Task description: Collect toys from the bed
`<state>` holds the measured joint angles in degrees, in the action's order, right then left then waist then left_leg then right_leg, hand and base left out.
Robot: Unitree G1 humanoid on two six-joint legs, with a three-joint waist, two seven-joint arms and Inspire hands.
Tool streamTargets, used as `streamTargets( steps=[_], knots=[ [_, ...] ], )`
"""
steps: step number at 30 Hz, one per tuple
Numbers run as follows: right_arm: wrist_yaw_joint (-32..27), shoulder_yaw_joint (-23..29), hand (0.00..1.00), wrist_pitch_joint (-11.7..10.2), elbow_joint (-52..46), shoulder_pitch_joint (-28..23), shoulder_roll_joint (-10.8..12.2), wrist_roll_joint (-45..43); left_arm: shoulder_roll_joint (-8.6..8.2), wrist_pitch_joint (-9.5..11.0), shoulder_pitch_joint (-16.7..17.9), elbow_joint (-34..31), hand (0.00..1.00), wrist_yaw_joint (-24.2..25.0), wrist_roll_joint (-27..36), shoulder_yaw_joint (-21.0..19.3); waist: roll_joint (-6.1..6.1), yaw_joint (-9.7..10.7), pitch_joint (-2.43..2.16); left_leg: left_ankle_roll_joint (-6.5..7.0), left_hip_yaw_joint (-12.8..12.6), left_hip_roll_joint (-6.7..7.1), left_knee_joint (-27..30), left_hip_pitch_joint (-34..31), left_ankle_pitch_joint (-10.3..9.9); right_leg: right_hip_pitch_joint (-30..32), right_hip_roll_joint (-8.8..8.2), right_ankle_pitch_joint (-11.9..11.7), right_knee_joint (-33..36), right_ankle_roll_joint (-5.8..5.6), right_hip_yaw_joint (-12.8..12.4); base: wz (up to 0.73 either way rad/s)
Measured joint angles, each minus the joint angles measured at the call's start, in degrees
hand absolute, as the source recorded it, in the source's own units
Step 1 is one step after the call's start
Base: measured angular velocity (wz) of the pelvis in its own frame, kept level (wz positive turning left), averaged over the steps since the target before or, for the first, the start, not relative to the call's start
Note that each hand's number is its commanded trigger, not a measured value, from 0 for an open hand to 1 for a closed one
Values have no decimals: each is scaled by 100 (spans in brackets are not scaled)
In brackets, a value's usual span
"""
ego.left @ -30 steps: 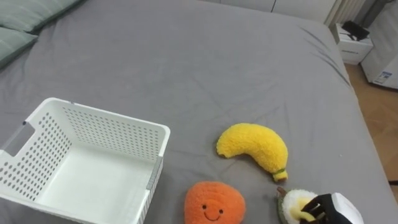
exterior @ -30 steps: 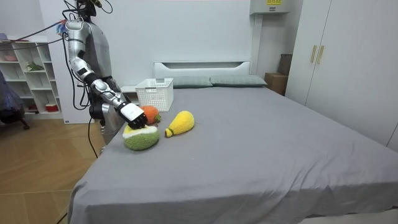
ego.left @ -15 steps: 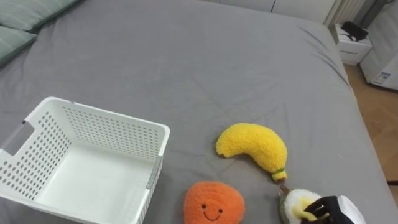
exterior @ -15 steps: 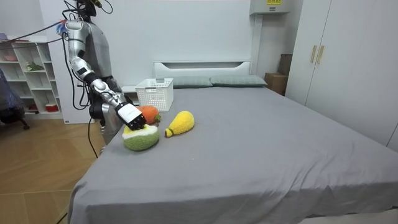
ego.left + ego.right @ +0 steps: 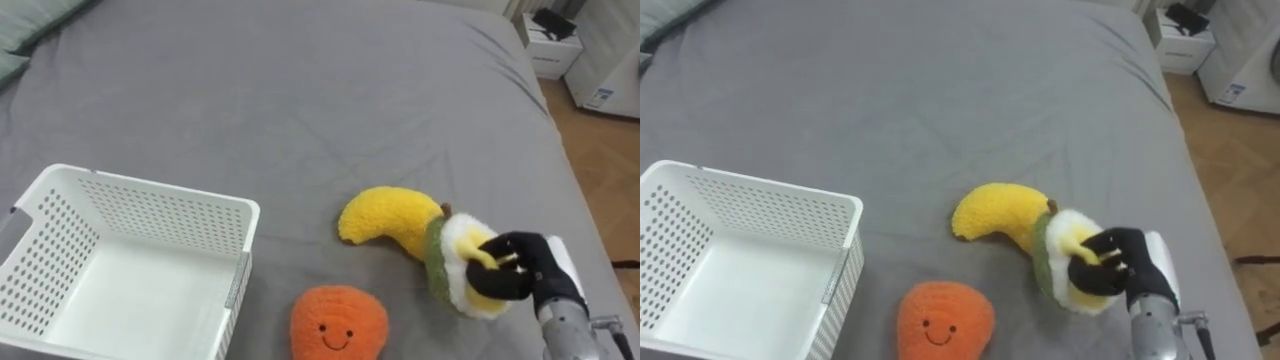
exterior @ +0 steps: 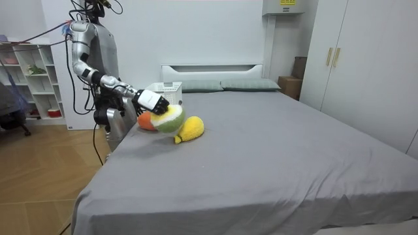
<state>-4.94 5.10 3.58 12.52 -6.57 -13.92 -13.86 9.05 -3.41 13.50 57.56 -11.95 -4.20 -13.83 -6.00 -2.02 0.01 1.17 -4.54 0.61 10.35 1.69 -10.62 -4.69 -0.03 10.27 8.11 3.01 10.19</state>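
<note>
My right hand is shut on a green and white plush toy with a yellow centre, held lifted over the bed just right of the yellow banana plush. In the room view the right hand carries that green and white plush just left of the banana plush. An orange plush with a smiling face lies near the bed's front edge. The white perforated basket stands empty at the lower left.
The grey bed sheet stretches wide beyond the toys. A pillow lies at the far left corner. A white bedside cabinet stands past the bed's right side over wooden floor. I stand at the bed's side.
My right hand has lifted the green and white plush off the bed and swung it up and left, toward the banana plush. The camera has shifted a little.
</note>
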Motion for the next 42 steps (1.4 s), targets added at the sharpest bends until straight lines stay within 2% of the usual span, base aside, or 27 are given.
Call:
streamTargets(
  steps=[3,7,8,12,15,18,21,25,27,28,34,37,42],
  knots=[
    [14,70,100,3,-348,-13,-8,9,0,-1,-16,11,0,-2,2,-1,-60,23,-14,2,-5,0,1,8,1,3,-1,-4,6,-6,-18,-1],
    [83,71,100,7,-601,-7,-152,25,-2,-1,-81,211,0,-18,-2,0,-61,0,-13,7,-22,-19,-4,53,-1,3,-1,-1,54,-11,-79,-7],
    [141,70,100,8,-675,-7,-198,33,-3,-2,-107,212,0,-17,2,8,-32,5,7,7,-26,-19,-4,56,-1,4,-1,-2,57,-11,-84,-5],
    [255,73,100,34,-855,-7,-233,32,-7,-12,-125,219,0,-17,16,52,9,-5,3,8,-42,-10,-14,51,0,-8,0,-2,67,-12,-93,-1],
    [333,51,100,107,-1241,-4,-231,21,-84,-22,-164,206,0,-30,14,57,70,-28,-2,12,-53,7,-58,48,3,-3,0,-2,67,-13,-92,0],
    [330,50,100,123,-1518,54,-232,35,-138,-21,-224,206,0,-31,16,63,156,-127,-2,14,-53,8,-57,49,9,2,1,-2,57,-13,-85,0],
    [334,-17,100,149,-1557,179,-232,30,-140,-18,-287,206,0,-27,14,62,162,-232,-3,13,-49,9,-61,52,17,5,-1,-2,56,-13,-75,1],
    [583,-233,100,181,-1713,295,-234,-197,-140,-17,-302,206,0,13,4,53,89,-332,4,16,-52,10,-59,39,20,35,-6,-2,54,-14,-75,0],
    [718,-336,100,251,-1853,328,-233,-372,-142,-17,-297,198,0,28,8,61,41,-398,-26,18,-48,10,-51,-5,22,76,-8,-2,60,-14,-74,0],
    [788,-406,100,277,-1881,414,-228,-427,-142,-17,-298,199,0,28,9,62,9,-433,-9,18,-15,11,-51,-20,22,71,-8,-2,62,-14,-68,0],
    [880,-585,100,281,-1911,902,-214,-319,-139,-1,-267,212,0,-19,24,65,-95,-474,13,19,61,12,-39,-59,23,66,-19,-2,52,-15,31,5],
    [881,-673,100,282,-2011,1005,-213,-246,-143,5,-291,174,0,-31,23,71,-123,-516,16,22,140,12,6,-132,25,85,-37,1,49,-20,113,17],
    [939,-746,100,302,-2085,1040,-197,-217,-153,16,-319,158,0,-40,24,67,-156,-708,10,33,148,16,14,-142,31,73,-49,4,52,-29,146,3]
  ],
)
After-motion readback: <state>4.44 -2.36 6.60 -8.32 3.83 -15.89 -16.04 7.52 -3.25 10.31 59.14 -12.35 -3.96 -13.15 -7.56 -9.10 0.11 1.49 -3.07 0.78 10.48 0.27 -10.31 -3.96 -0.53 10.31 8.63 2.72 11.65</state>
